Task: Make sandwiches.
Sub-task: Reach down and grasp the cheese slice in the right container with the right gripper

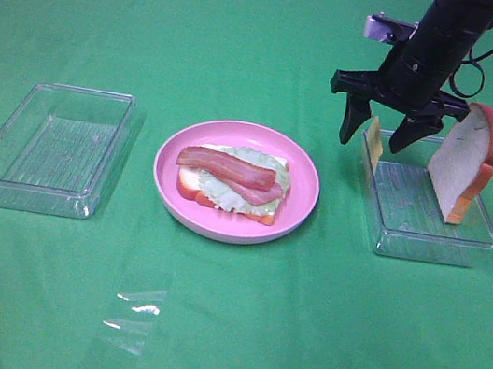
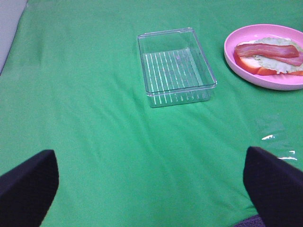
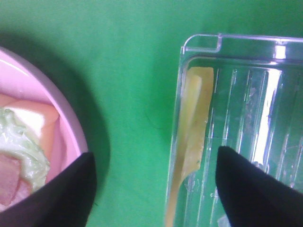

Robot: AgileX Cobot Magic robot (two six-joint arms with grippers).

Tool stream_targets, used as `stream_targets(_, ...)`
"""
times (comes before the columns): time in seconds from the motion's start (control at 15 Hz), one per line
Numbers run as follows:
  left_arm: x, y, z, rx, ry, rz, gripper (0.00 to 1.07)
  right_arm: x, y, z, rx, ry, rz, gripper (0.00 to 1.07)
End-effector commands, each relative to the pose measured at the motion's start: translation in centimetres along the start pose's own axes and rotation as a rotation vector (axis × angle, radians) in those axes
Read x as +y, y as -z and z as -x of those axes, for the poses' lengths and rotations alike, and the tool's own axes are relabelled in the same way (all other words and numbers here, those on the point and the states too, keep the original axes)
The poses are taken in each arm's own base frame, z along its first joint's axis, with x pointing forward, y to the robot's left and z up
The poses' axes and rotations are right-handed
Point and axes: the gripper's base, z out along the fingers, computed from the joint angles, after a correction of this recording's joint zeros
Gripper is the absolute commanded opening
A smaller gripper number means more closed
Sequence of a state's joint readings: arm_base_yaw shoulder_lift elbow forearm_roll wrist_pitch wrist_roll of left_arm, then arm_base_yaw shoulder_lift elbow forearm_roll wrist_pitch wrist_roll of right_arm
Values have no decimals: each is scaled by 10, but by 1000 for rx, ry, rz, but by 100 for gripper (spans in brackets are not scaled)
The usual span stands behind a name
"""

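The right gripper (image 1: 371,147), jaws spread and empty, straddles the cheese slice (image 3: 194,127) standing against the plate-side wall of the right tray (image 1: 424,255), the part-built sandwich (image 1: 233,178) lies on the pink plate (image 1: 220,229) at the desk's centre, and the left gripper (image 2: 149,151) hangs released.

A green-clothed table (image 1: 226,361) carried four things: a pink plate (image 1: 300,193) at the centre, a clear tray (image 1: 54,148) at nine o'clock, a second clear tray (image 1: 404,202) at three o'clock, and crumpled clear film (image 1: 135,313) at seven o'clock.
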State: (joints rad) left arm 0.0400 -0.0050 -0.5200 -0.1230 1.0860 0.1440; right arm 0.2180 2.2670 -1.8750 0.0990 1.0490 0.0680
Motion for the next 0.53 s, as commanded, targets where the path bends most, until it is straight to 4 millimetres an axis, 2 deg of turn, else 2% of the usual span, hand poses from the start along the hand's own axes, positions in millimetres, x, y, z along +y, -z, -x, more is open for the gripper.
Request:
stream_targets(0.07,-1,1,-1,-22,9,-10,98,-2,1,0,9,11,-13,56)
stream_targets(0.4,-1,1,-1,-22,9,-10,98,-4,1,-1,21,21,-37,36)
stream_targets(0.53,-1,1,-1,-22,9,-10,98,-5,1,-1,23,23,-44,23)
